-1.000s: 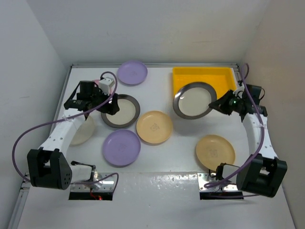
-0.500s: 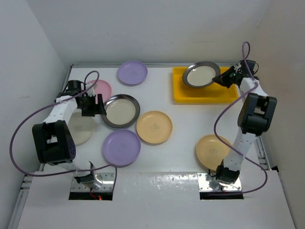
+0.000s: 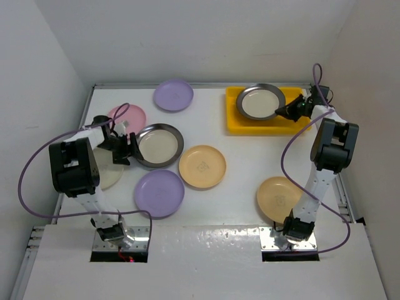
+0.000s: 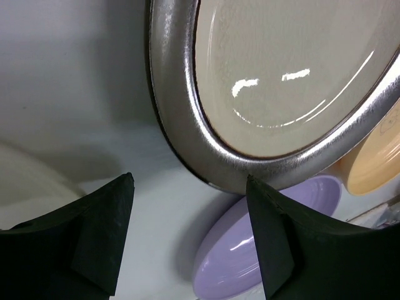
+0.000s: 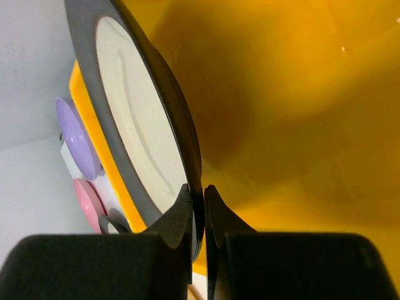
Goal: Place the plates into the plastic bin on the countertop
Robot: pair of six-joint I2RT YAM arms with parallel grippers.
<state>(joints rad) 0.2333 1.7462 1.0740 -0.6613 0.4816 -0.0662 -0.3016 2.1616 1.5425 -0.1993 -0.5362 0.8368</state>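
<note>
Right end effector [image 3: 289,112], clamped on the dark-rimmed metallic plate [image 3: 257,103] by its right rim, holds it out leftward over the yellow plastic bin [image 3: 262,129], whose floor lies directly beneath.

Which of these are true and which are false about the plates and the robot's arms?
1. The right gripper pinches a silver plate at the yellow bin. True.
2. The left gripper holds the pink plate. False: it is open beside the other silver plate, and the pink plate lies free.
3. A purple plate lies at the back and a second purple plate nearer the arms. True.
4. The yellow bin holds three stacked plates. False: only the silver plate in the right gripper shows there.
</note>
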